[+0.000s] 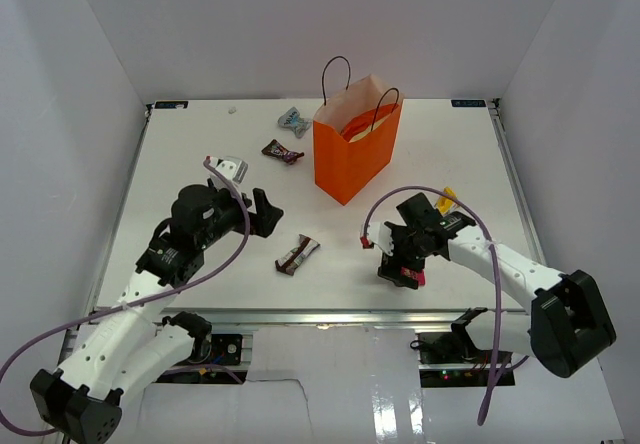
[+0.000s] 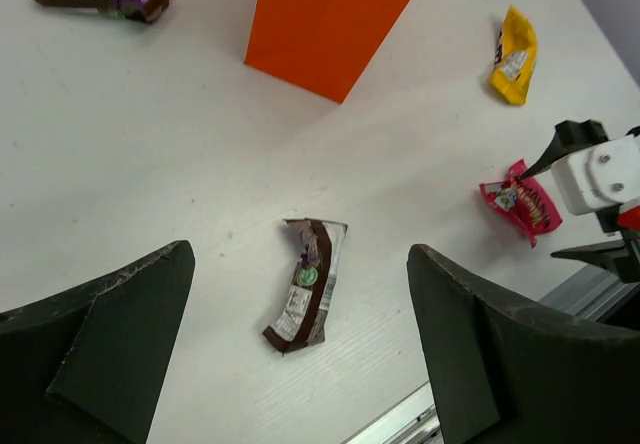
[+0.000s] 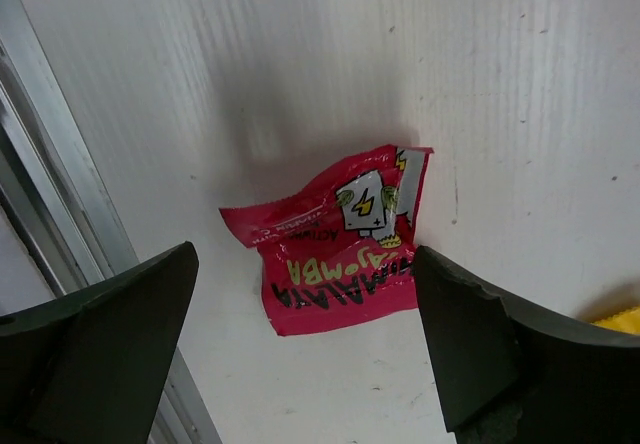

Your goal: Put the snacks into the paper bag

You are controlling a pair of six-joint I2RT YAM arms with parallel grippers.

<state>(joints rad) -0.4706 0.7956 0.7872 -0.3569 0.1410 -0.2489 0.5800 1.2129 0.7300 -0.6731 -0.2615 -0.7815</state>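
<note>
Landmark is the upright orange paper gift bag (image 1: pixel 350 159) w/ thin black loop handles. It stands on the white table (image 1: pixel 180 154) toward the far side, mouth open. Something red and yellow shows inside the mouth – can't tell what it is.

Left gripper (image 2: pixel 300 259) hangs over the table on the near-left side of the bag, jaws spread wide, holding nothing. In the left wrist view a brown-and-white wrapped candy bar (image 2: pixel 306 286) lies flat on the table, framed between the two jaws and apart from both. Top view puts that bar on the near side of the bag, slightly left, well clear of it.

Right gripper (image 3: pixel 305 259) is on the near-right side of the bag, pointed down, jaws also spread wide – empty. Straight under it a crumpled pink-red foil packet (image 3: pixel 340 254) lies on the table, between the jaws in the wrist view. I can't tell whether the tips touch the table.

Other snacks, all loose on the table:
- A yellow packet (image 2: pixel 514 56) sits near the bag's right side, toward the near edge, partly hidden in the top view.
- A dark brown candy bar (image 1: pixel 282 151) lies just left of the bag.
- A silvery-blue wrapper (image 1: pixel 292 119) lies by the bag's far-left corner.
</note>
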